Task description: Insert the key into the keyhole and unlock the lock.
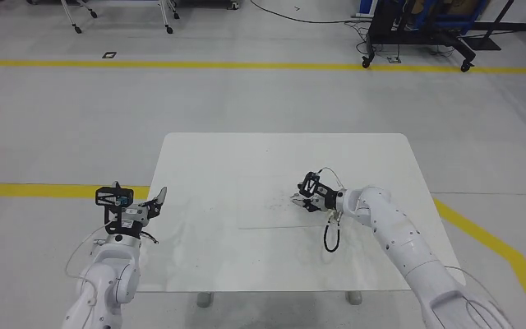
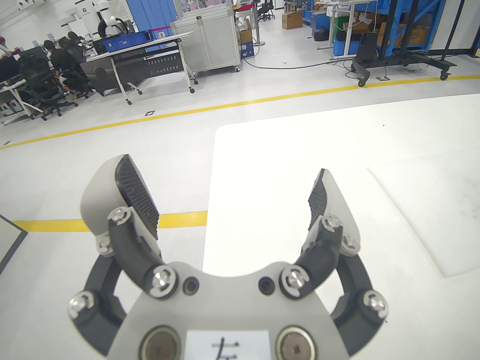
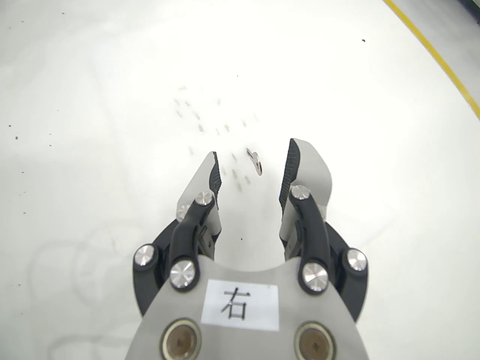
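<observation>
A small silver key (image 3: 256, 162) lies flat on the white table (image 3: 112, 76). My right gripper (image 3: 254, 149) is open just above the table, and the key sits between its two fingertips without touching either. From above, the right gripper (image 1: 298, 200) is near the middle of the table (image 1: 288, 156). My left gripper (image 2: 223, 166) is open with nothing between its ribbed pads. It hovers at the table's left edge (image 1: 156, 201), far from the key.
A thin white sheet (image 2: 431, 207) lies on the table's middle part. A black cable loop (image 1: 331, 238) hangs from the right arm over the table. Small dark scuff marks (image 3: 198, 117) dot the surface around the key. Yellow floor tape (image 1: 49, 190) runs past the table.
</observation>
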You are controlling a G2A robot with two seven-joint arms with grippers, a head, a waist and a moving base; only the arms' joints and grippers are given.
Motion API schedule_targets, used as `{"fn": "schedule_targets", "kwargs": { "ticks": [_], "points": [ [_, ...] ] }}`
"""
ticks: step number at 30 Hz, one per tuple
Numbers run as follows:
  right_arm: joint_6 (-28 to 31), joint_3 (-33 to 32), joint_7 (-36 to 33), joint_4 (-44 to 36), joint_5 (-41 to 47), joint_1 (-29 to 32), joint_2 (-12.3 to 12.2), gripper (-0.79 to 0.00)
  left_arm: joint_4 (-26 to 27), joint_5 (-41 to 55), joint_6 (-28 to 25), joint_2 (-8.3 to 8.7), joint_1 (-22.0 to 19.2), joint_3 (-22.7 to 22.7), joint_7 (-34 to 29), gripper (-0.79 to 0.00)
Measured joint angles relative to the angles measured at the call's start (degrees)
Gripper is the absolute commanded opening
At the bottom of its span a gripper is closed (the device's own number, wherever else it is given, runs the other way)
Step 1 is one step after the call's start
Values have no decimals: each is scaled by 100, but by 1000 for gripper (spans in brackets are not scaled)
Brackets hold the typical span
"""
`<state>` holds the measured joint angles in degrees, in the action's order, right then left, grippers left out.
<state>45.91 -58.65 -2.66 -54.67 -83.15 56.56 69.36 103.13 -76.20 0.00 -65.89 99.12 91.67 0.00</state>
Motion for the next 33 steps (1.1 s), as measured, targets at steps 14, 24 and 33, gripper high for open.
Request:
{"fn": "schedule_targets", "kwargs": {
  "ticks": [14, 24, 33],
  "points": [
    [-379, 471, -28, 114, -591, -247, 101, -653, 0, 0, 0, 0, 0, 0, 0, 0],
    [-317, 423, -107, -220, -891, -241, 23, -785, 0, 0, 0, 0, 0, 0, 0, 0],
    [-129, 249, -76, -759, -1151, 25, -125, -785, 0, 0, 0, 0, 0, 0, 0, 0]
  ]
}}
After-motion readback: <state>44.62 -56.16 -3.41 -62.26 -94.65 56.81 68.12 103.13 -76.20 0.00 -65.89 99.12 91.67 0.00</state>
